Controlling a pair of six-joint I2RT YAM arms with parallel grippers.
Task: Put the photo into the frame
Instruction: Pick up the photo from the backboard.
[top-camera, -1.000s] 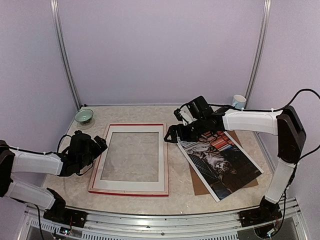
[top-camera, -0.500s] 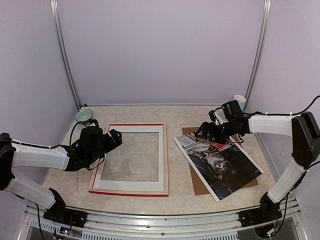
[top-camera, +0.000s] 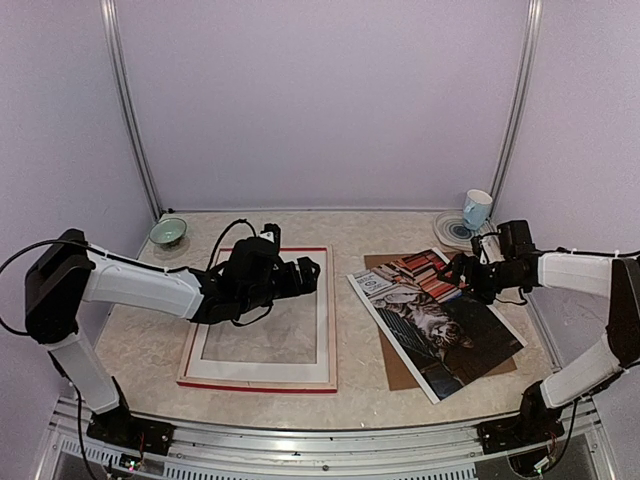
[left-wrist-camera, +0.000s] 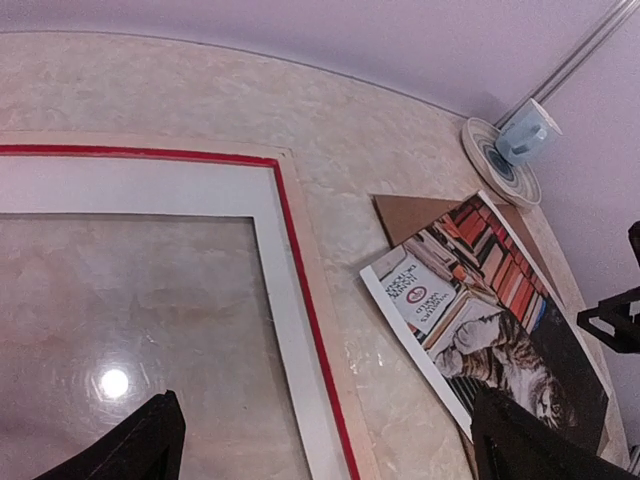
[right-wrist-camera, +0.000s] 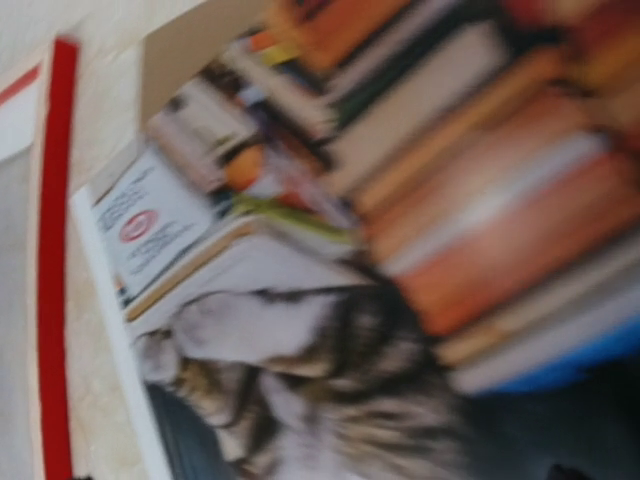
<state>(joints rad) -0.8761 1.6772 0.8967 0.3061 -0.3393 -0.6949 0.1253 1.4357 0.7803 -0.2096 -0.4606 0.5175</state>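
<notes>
My R pincer (top-camera: 462, 270): jaws wide, empty, over far edge of photo (top-camera: 440, 325). Photo flat, cat side up, on brown board (top-camera: 397, 368), just right of frame (top-camera: 257, 384). My L pincer (top-camera: 305, 275): spread wide, empty, above frame's far-right part.

Overhead and both wrist views share the photo (top-camera: 437, 322)
</notes>
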